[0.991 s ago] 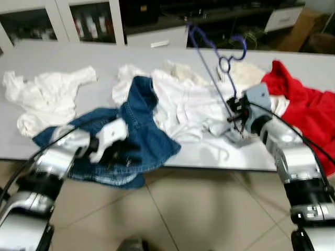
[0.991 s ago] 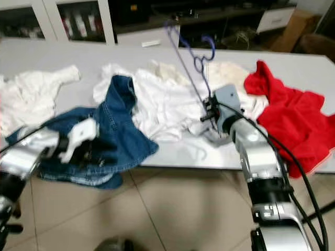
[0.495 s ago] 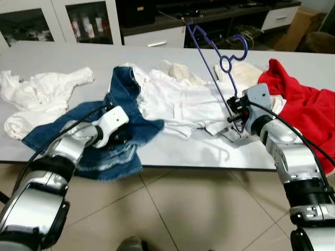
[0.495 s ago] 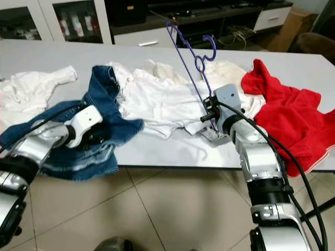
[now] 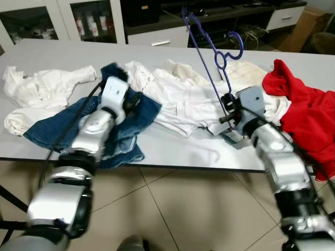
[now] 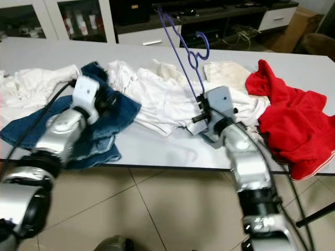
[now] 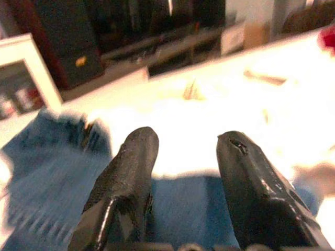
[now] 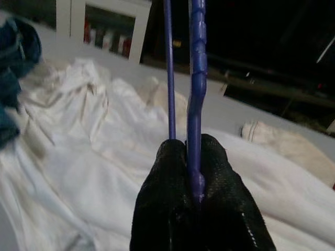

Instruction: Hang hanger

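On the grey table (image 5: 172, 154) strewn with clothes, our right gripper (image 8: 192, 172) pinches the purple hanger (image 5: 207, 57) upright above the white shirt (image 5: 183, 99). Our left gripper (image 7: 183, 157) hovers spread over the denim jacket (image 5: 52, 123). We judge dressing the hanger comes next.

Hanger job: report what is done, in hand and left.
Done: the right tool is shut on the purple hanger, held up over the white clothes. In hand: the open left tool is at the denim garment on the table. Left: no garment is on the hanger yet, and nothing is hung.
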`<state>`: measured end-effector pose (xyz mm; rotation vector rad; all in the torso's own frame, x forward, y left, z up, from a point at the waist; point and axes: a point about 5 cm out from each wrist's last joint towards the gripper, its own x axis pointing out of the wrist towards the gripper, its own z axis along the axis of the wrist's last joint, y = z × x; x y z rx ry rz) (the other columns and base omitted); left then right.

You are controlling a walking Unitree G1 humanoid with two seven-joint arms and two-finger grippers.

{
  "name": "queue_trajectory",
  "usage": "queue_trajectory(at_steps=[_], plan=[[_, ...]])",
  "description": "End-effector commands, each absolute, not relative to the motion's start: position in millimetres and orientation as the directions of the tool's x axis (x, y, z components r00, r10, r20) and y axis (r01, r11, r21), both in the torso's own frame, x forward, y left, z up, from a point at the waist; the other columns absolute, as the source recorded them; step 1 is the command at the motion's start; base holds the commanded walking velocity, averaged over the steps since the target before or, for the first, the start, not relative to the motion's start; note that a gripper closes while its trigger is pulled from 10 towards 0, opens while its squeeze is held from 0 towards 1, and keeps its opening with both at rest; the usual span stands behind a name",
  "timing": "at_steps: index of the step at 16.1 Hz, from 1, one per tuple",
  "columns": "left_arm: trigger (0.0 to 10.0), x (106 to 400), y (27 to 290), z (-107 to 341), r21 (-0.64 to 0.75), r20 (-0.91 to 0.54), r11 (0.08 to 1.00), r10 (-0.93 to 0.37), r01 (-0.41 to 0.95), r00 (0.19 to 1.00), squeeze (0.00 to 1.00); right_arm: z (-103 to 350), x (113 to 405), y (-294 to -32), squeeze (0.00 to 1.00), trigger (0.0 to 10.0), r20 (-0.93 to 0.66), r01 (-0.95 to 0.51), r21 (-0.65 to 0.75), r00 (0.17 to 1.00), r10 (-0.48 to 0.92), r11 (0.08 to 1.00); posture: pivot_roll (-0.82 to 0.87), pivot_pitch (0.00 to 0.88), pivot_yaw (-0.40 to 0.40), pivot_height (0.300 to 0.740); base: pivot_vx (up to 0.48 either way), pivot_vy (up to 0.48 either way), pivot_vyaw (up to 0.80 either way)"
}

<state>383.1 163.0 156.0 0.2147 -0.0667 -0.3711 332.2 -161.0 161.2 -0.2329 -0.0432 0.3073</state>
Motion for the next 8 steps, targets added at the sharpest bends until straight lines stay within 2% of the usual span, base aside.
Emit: queue_trajectory(at_steps=[1,4,8], plan=[[10.0,378,158,153,0.162,0.082,0.921,-0.37,0.354,0.925,0.0,170,328,-160,0.0,10.0,0.085,-0.234,-0.257,0.961,0.263,0.938,0.07,0.0,0.006,0.74,0.0,0.0,0.0],[10.0,361,146,140,0.046,0.187,0.947,-0.321,0.318,0.928,0.0,168,314,-153,0.0,10.0,0.179,-0.146,-0.268,0.964,0.198,0.952,0.07,0.0,0.008,0.74,0.0,0.0,0.0],[10.0,329,139,119,-0.007,0.225,0.952,-0.295,0.304,0.929,0.0,154,291,-141,0.0,10.0,0.207,-0.153,-0.314,0.952,0.225,0.937,0.08,0.0,0.003,0.74,0.0,0.0,0.0]])
